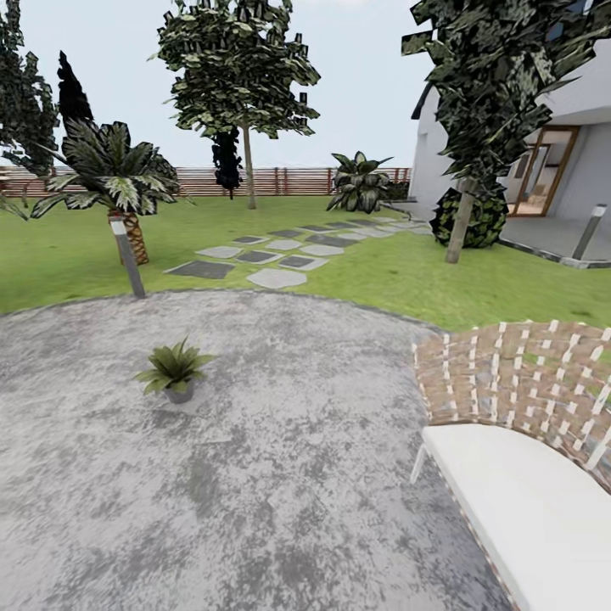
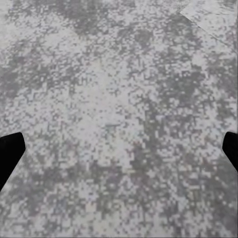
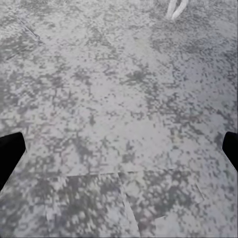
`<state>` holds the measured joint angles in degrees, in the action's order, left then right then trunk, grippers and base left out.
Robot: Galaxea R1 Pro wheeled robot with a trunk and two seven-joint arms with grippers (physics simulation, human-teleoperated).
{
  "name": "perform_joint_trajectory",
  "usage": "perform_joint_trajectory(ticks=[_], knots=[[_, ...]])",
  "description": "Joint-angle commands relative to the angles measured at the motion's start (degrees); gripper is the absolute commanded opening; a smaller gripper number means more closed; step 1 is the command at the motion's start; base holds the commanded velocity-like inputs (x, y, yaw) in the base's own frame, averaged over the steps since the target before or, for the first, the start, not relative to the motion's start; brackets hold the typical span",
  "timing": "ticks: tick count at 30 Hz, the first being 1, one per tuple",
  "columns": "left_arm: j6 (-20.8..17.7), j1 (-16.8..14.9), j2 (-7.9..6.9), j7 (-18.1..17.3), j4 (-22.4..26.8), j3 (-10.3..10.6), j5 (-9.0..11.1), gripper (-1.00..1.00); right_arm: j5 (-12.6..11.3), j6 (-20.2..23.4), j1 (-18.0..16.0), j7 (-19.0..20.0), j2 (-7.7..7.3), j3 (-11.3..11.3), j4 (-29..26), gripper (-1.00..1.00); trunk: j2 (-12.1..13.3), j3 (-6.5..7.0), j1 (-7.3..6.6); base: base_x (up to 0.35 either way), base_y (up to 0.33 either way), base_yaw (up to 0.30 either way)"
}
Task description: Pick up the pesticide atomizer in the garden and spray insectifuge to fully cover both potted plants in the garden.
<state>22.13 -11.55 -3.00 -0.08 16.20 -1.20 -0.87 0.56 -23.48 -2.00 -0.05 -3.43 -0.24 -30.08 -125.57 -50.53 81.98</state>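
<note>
One potted plant (image 1: 175, 368), spiky-leaved in a small pale grey pot, stands upright on the grey mottled stone patio (image 1: 280, 475), left of centre in the head view and well apart from the other furnishings. Beyond the patio's curved edge lies the green lawn (image 1: 76, 255), crossed by a run of stepping stones (image 1: 277, 255) that leads toward the house (image 1: 560, 170). A short post lamp (image 1: 127, 255) rises at the patio's far left edge, just in front of a low palm (image 1: 114, 174). A tall tree (image 1: 242, 68) stands mid-lawn; a second tree (image 1: 492, 93) leans at right, with a dark round bush (image 1: 479, 219) at its base. A broad-leaved shrub (image 1: 361, 182) grows near the brown slatted fence (image 1: 280, 180) that closes the garden. At lower right, a woven-backed chair (image 1: 518, 382) with a white cushion (image 1: 526, 501) rests on the patio.

Left wrist view: the left gripper (image 2: 119, 153) hangs over bare patio stone, its dark fingertips (image 2: 10, 151) at opposite margins of the frame, spread wide with nothing between them. Right wrist view: the right gripper (image 3: 119, 153) is likewise spread wide and empty above the stone, where paving joints (image 3: 124, 186) are visible; a pair of white chair legs (image 3: 176, 9) appears at the far edge. The pesticide atomizer cannot be located in these views
</note>
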Motion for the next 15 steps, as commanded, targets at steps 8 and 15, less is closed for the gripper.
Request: perform_joint_trajectory(ticks=[8,15], knots=[[0.19,-0.05,-0.01,-0.01,-0.04,-0.12,-0.1,1.0,0.05,-0.16,-0.02,-0.04,0.0,-0.02,0.02,1.0,-0.02,-0.05,0.03,0.34,0.0,0.128],[0.19,-0.05,0.01,-0.01,-0.03,-0.12,-0.1,1.0,0.05,-0.16,-0.02,-0.04,-0.02,-0.02,0.02,1.0,-0.02,-0.05,0.03,0.34,0.0,0.007]])
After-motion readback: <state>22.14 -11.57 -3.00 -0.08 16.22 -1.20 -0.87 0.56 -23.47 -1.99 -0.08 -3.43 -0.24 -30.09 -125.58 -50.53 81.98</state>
